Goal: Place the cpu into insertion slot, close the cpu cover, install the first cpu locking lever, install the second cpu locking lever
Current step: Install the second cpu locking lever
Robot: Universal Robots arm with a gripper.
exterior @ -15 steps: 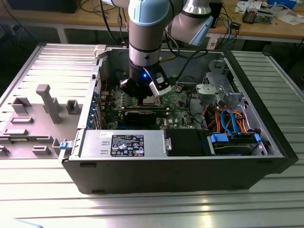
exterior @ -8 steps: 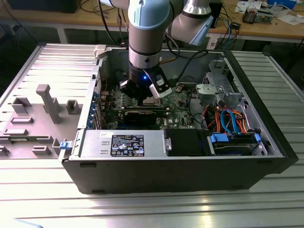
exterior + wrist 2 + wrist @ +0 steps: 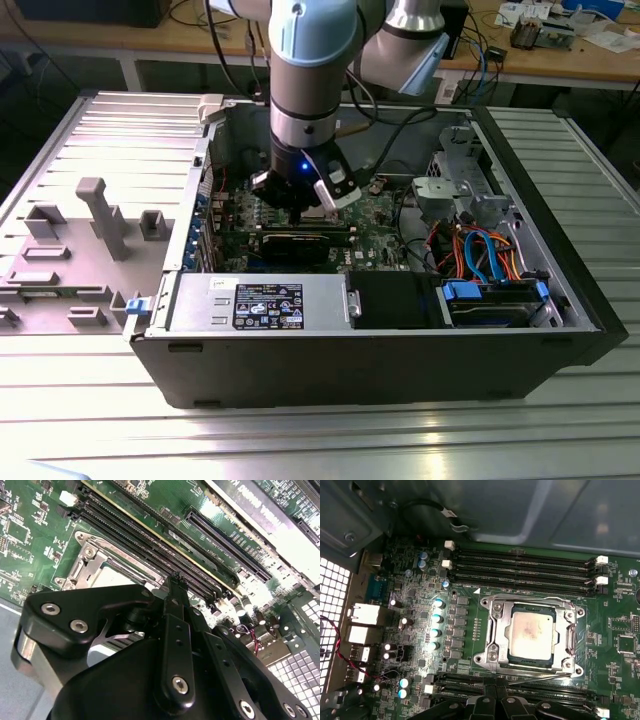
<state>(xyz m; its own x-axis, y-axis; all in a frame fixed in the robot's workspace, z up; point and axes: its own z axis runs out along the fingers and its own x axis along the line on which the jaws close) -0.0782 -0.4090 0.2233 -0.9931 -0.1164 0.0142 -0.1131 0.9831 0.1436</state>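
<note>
Silver cpu [image 3: 531, 632] sits in slot [image 3: 496, 630], cover [image 3: 568, 636] down; my pincer [image 3: 495, 700] hovers beside, fingers clenched, empty.

Arm [image 3: 312, 60] descends near-vertical from the top of the exterior view; grey-and-pale-blue joint housing sits above a silver wrist section [image 3: 300, 125]. A second joint housing sits to the exterior view's right of it. Blue light glows on the dark wrist body. Gripper [image 3: 300, 205] points straight down, black linkage with a white part on the side toward the exterior view's right. In the second wrist view the gripper [image 3: 176, 580] shows black bolted link bars converging to a narrow tip, fingers drawn together. Nothing visibly held.
</note>
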